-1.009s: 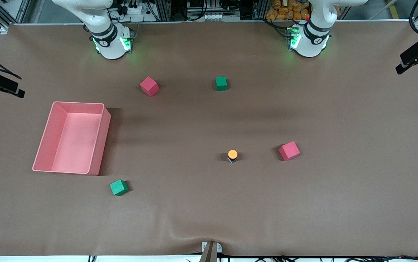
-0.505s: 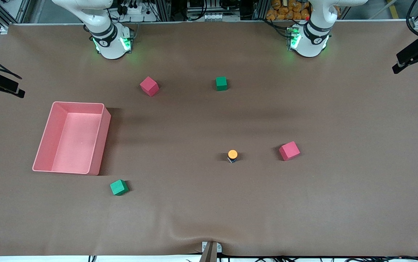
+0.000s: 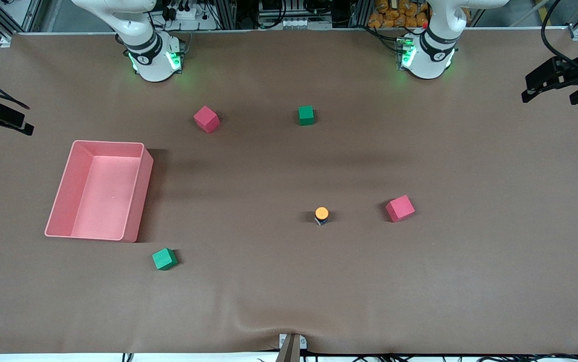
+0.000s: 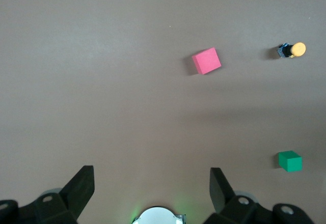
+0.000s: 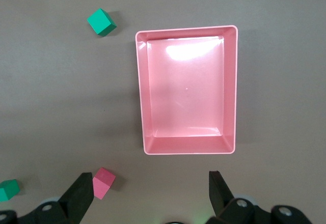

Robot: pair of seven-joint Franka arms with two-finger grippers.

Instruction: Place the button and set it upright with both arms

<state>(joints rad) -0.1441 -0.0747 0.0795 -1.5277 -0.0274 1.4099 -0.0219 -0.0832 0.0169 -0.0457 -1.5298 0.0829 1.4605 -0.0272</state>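
The button (image 3: 321,214) stands on the brown table with its orange cap up and its dark body under it, beside a red cube (image 3: 400,208). In the left wrist view the button (image 4: 293,50) shows far from my left gripper (image 4: 151,176), which is open and holds nothing. That left gripper (image 3: 550,93) hangs high over the left arm's end of the table. My right gripper (image 3: 12,121) hangs over the right arm's end. It is open and empty (image 5: 151,180), above bare table beside the pink bin (image 5: 140,96).
The pink bin (image 3: 140,196) lies toward the right arm's end. A green cube (image 3: 164,259) sits nearer the front camera than it. Another red cube (image 3: 206,119) and another green cube (image 3: 306,115) lie nearer the bases. A mat wrinkle (image 3: 269,327) runs along the front edge.
The left gripper has swung inward from the table's end, toward the middle. The right gripper, the button and the cubes have not moved.
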